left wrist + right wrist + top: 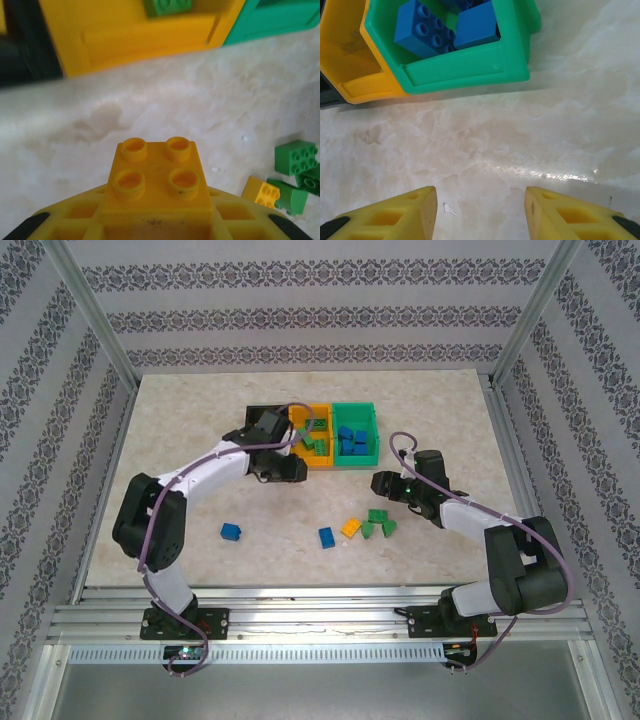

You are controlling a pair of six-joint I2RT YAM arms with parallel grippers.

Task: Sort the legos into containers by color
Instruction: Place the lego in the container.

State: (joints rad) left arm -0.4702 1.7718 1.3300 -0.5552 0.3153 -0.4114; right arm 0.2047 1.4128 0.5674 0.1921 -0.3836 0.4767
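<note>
A yellow brick (156,192) is gripped studs-up between the left jaws; it is square in outline, so no long axis matters. The orange bin (145,40), straight ahead of these jaws, is seen to hold a green brick (167,6). The black bin (22,55) lies ahead to their left, the green bin (270,20) ahead to their right, filled with blue bricks (422,30). The black bin is judged the likely goal, so a short leftward carry is called for. The right jaws are held open and empty over bare bench (485,140).
</note>
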